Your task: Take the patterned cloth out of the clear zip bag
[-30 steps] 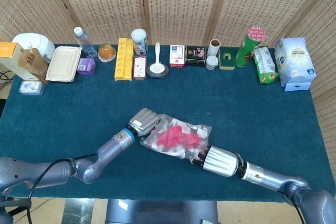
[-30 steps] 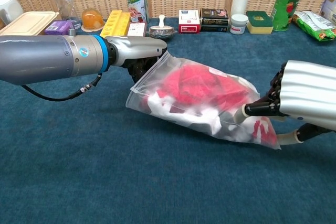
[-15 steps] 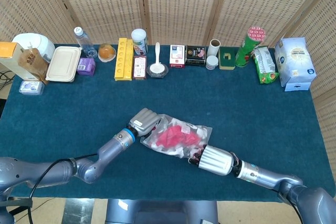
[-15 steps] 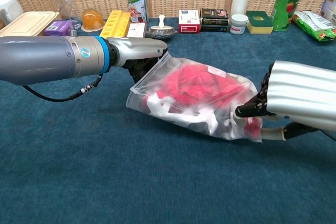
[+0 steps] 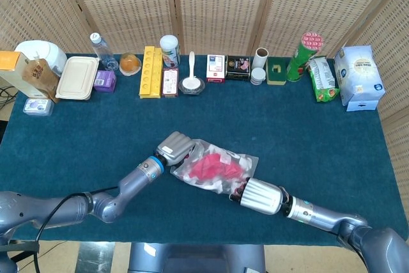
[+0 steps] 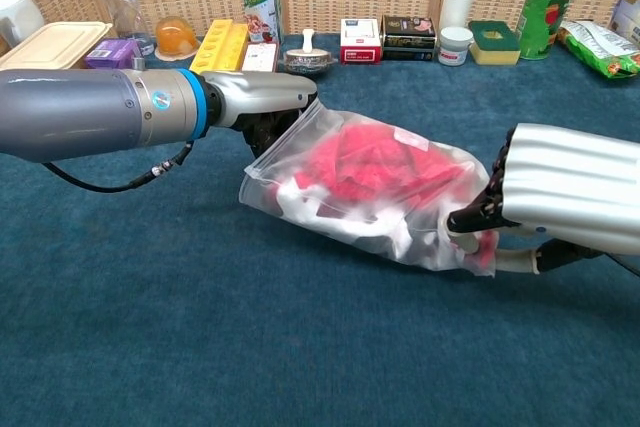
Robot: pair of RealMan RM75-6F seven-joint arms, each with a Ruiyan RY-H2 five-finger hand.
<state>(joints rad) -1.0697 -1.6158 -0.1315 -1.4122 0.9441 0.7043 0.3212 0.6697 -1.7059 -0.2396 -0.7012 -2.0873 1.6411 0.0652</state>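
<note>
The clear zip bag (image 5: 216, 165) (image 6: 300, 162) lies on the blue table, bulging with the red and white patterned cloth (image 5: 209, 168) (image 6: 375, 162), all of it inside. My left hand (image 5: 174, 146) (image 6: 255, 107) grips the bag's upper left corner and holds that straight edge lifted. My right hand (image 5: 255, 195) (image 6: 560, 192) is at the bag's right end, its dark fingers (image 6: 474, 215) closed on the plastic and the cloth bunched behind it. The left end is the bag's mouth.
A row of things lines the table's far edge: bottle (image 5: 99, 48), lunch box (image 5: 77, 77), yellow tray (image 5: 151, 71), scrubbing brush with white handle, small boxes (image 5: 238, 67), green can (image 5: 301, 55), snack bag (image 5: 323, 78). Bare blue cloth (image 6: 250, 347) surrounds the bag.
My right hand has slid left against the bag's right end, so the bag is shorter and the cloth more bunched. The left hand has stayed put.
</note>
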